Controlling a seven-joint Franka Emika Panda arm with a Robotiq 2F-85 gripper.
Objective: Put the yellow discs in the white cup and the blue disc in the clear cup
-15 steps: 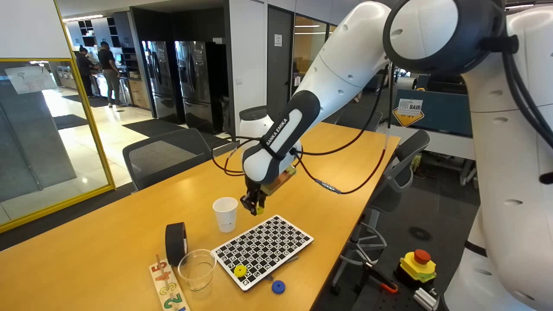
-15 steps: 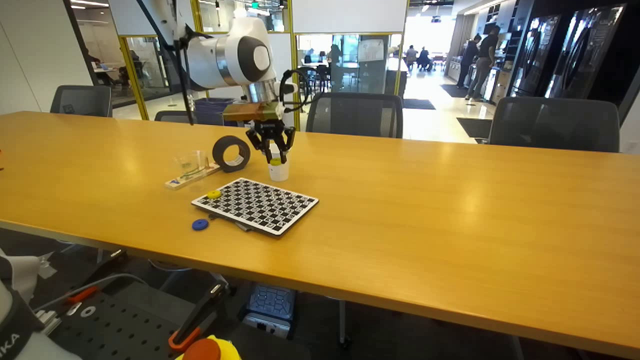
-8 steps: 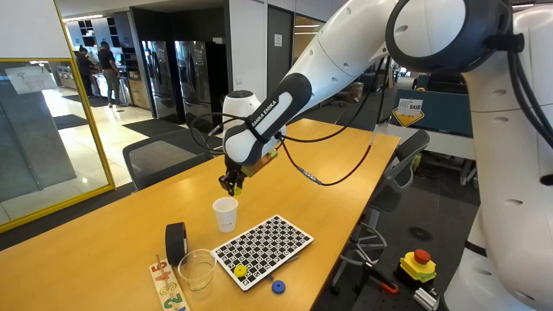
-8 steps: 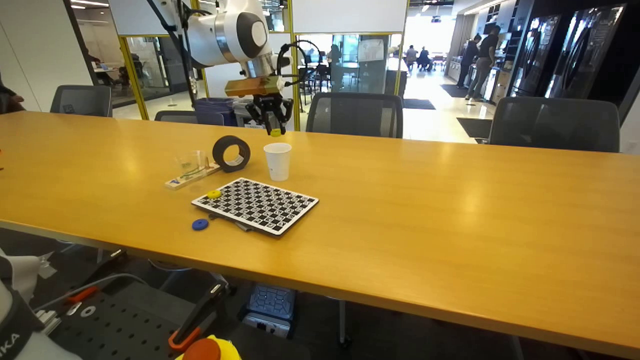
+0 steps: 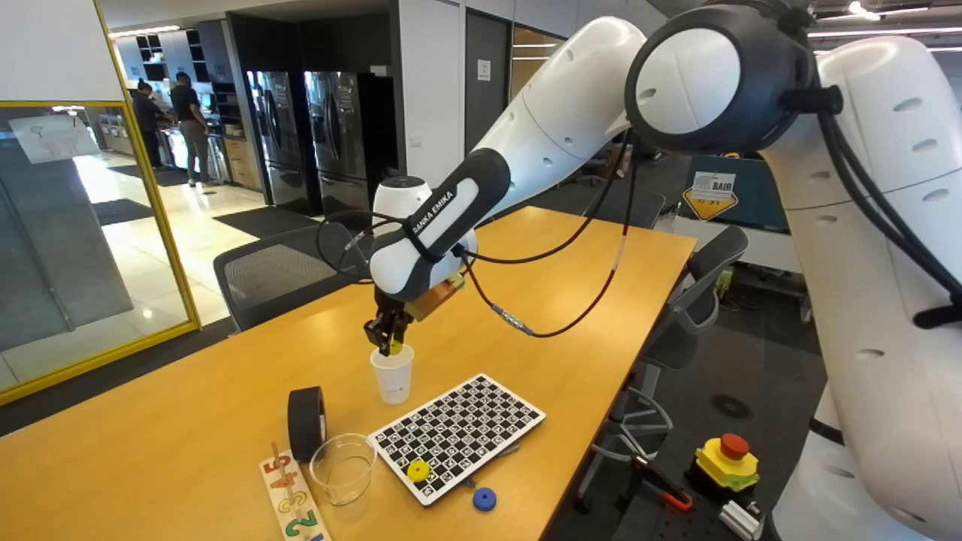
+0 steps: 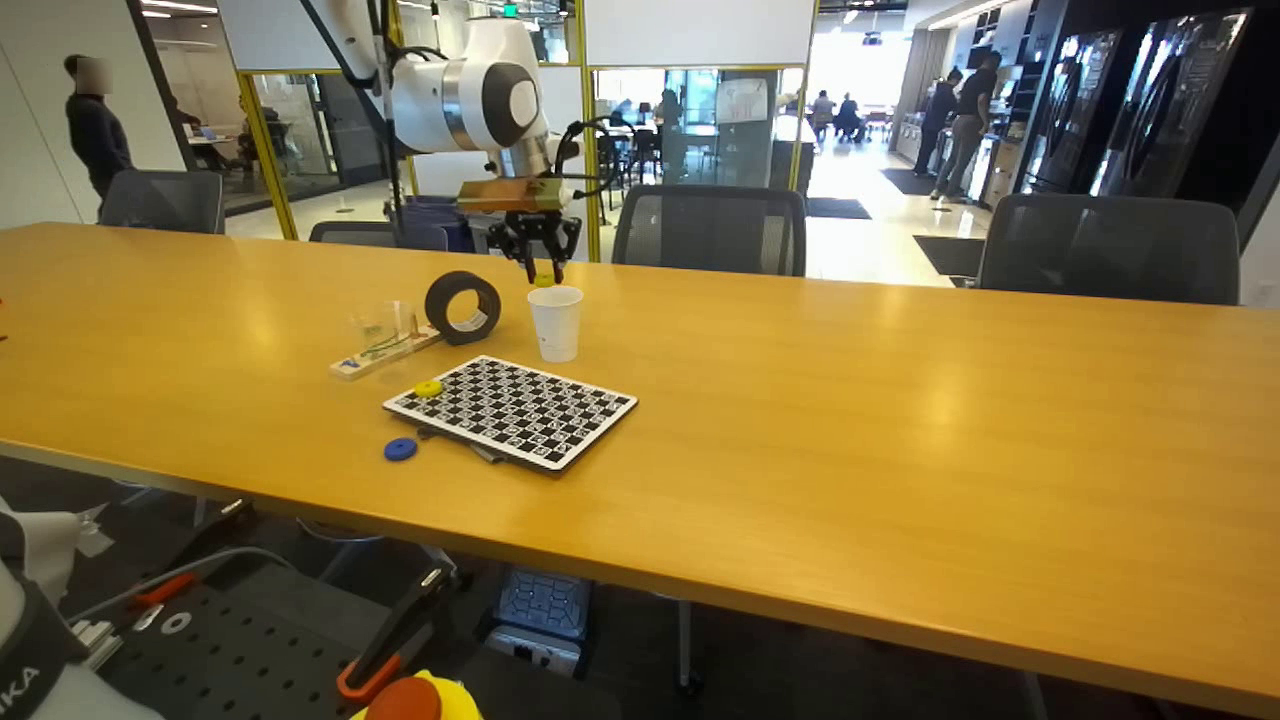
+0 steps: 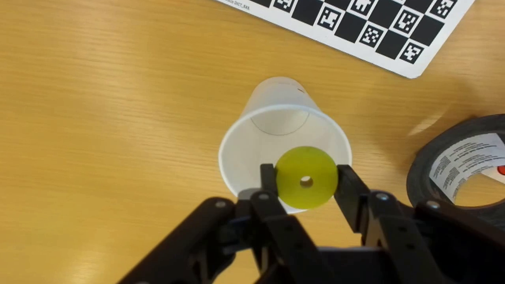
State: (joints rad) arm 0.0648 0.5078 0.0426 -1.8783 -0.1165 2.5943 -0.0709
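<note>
My gripper (image 7: 303, 178) is shut on a yellow disc (image 7: 307, 165), one fingertip on each side. It holds the disc at the mouth of the white cup (image 7: 280, 92). In the wrist view the disc overlaps the cup's near rim; I cannot tell whether they touch. The white cup stands upright in both exterior views (image 5: 392, 382) (image 6: 556, 332). A second yellow disc (image 5: 418, 471) lies on a corner of the checkered board. The blue disc (image 5: 485, 499) lies on the table beside the board. The clear cup (image 5: 343, 475) stands upright near the board's corner. It is faint in an exterior view (image 6: 372, 325).
The checkered board (image 5: 473, 417) lies on the table in front of the white cup. A black tape roll (image 5: 302, 424) stands on edge between the cups. A wooden number strip (image 5: 291, 496) lies beside the clear cup. A yellow box with red button (image 5: 726, 466) is off the table.
My gripper with the yellow disc has risen from in front of the white cup, moved over towards the cup and come down slightly at its mouth. The cups and other discs have not moved.
</note>
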